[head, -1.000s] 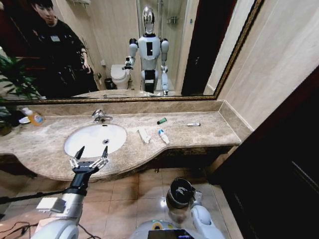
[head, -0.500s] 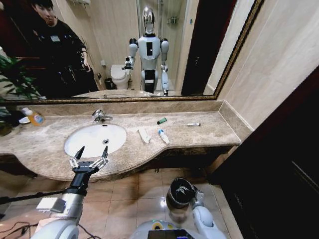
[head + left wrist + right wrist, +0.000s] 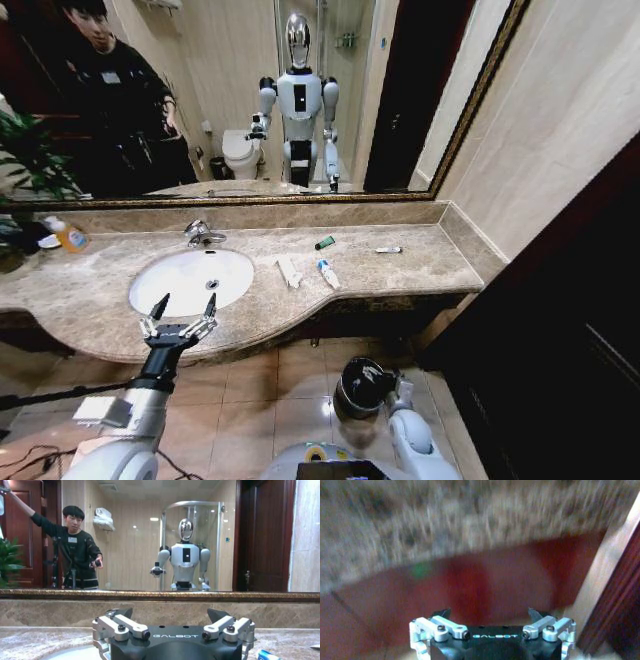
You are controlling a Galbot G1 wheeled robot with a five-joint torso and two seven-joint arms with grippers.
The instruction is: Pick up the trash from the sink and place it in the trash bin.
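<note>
Apparently just after release: left claw hovered open at the sink's 6 o'clock; right claw open, low by bin. Trash lay in bin; right arm's withdrawal next.

The place is a bathroom. A white oval sink with a chrome faucet sits in a beige marble tabletop. A framed wall mirror reflects a toilet and a glass shower enclosure.
</note>
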